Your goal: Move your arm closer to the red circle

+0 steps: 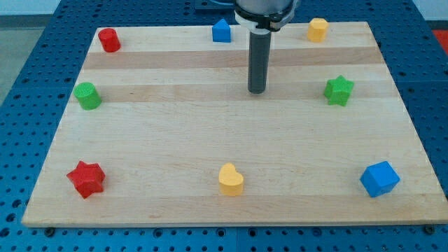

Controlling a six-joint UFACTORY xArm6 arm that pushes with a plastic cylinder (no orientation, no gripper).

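Starting at the view's bottom, three blocks sit along the near edge of the wooden counter (231, 147): a red star (86, 178) at the left, a yellow heart (231, 180) near the middle, and a blue cube (379, 178) at the right. All three are well apart from one another.

Farther up, around mid-depth, a green cylinder (87, 95) rests near the left edge and a green star (339, 90) near the right edge. Between them, somewhat right of centre, my tip (257, 91) meets the bare wood with no block touching it; the dark rod rises straight up from there to the arm's mount at the view's top.

Along the far edge sits the red circle (108, 40), in the top left corner of the counter, well apart from my tip and up and to its left. A blue block with a peaked, house-like top (221, 31) stands just left of the rod's upper part, and a yellow block (317, 29), roughly hexagonal, lies to the right.

This arm carries no fingers, only the rod, so none are apart or together.
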